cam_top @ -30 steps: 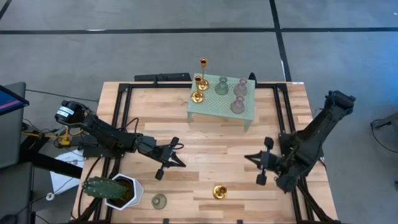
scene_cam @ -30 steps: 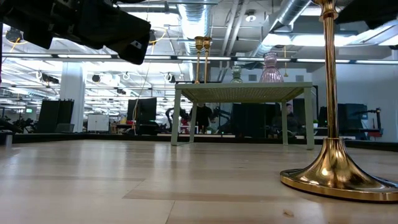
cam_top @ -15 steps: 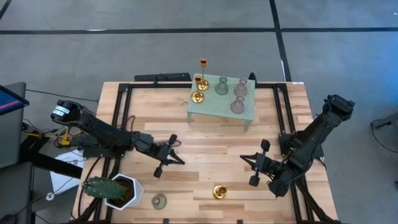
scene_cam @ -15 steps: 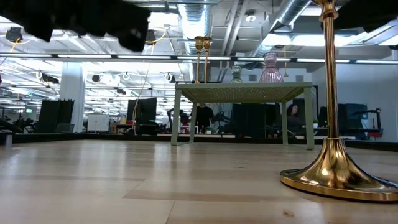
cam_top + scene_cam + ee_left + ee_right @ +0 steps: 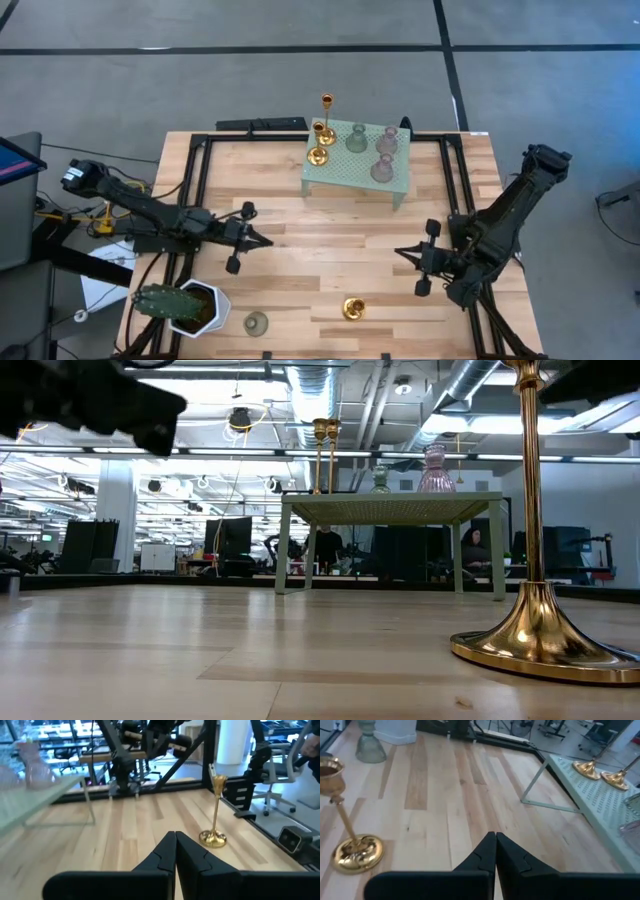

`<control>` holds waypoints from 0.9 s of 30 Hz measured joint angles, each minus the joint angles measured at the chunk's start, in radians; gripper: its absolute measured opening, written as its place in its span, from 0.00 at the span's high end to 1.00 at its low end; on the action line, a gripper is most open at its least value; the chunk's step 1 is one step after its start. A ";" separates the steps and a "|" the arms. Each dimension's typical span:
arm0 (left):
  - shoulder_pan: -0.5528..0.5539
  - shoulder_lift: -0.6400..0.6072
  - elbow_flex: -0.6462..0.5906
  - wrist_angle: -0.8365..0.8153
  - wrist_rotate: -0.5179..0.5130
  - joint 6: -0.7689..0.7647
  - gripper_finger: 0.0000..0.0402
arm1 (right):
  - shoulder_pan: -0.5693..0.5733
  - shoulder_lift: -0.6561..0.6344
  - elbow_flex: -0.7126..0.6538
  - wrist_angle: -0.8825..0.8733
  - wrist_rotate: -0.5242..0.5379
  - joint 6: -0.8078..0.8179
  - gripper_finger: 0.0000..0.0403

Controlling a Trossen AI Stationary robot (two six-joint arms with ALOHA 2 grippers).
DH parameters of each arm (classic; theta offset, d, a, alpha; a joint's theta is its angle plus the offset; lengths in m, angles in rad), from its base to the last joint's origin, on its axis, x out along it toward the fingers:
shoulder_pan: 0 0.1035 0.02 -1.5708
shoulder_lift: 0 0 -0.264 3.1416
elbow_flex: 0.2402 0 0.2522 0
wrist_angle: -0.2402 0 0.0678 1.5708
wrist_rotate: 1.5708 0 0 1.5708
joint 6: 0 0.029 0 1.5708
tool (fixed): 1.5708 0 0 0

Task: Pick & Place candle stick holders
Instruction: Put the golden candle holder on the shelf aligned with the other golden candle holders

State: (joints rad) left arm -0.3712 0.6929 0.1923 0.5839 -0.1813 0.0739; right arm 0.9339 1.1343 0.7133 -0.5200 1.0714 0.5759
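- Wooden table point(image 5: 330, 250) under both arms, with open office space behind it in the low view; neither arm carries anything
- left gripper point(image 5: 262, 242): fingers pressed together on nothing; it sits nearer the table's left edge than a second ago, the arm folded back toward its base; I read that as a retreat after a finished move, or a reset
- right gripper point(image 5: 398, 253): clenched and empty too; it shifted slightly left half a second ago and is back where it was, above the boards, near but not touching the loose gold holder point(image 5: 352, 308)
- that tall gold holder stands upright by the near edge; a pale green holder point(image 5: 256, 323) stands left of it, just beside the cactus pot point(image 5: 190, 306)
- stand point(image 5: 357, 170) at the far edge bears five holders: two gold at its left end, a green and two pink to the right
- two holders left on the boards; the gold one looks the likelier next pick for the right arm
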 joint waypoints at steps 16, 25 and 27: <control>-0.015 -0.011 -0.080 0.114 -0.001 -0.003 0.99 | -0.024 -0.196 -0.164 0.194 0.002 -0.062 1.00; -0.015 -0.011 -0.080 0.113 -0.001 -0.003 0.98 | -0.086 -0.198 -0.164 0.172 0.001 -0.062 1.00; -0.015 -0.011 -0.080 0.113 -0.001 -0.003 0.98 | -0.099 -0.198 -0.164 0.173 0.000 -0.062 1.00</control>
State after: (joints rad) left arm -0.3862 0.6815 0.1127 0.6973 -0.1825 0.0708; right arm 0.8350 0.9360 0.5491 -0.3473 1.0717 0.5140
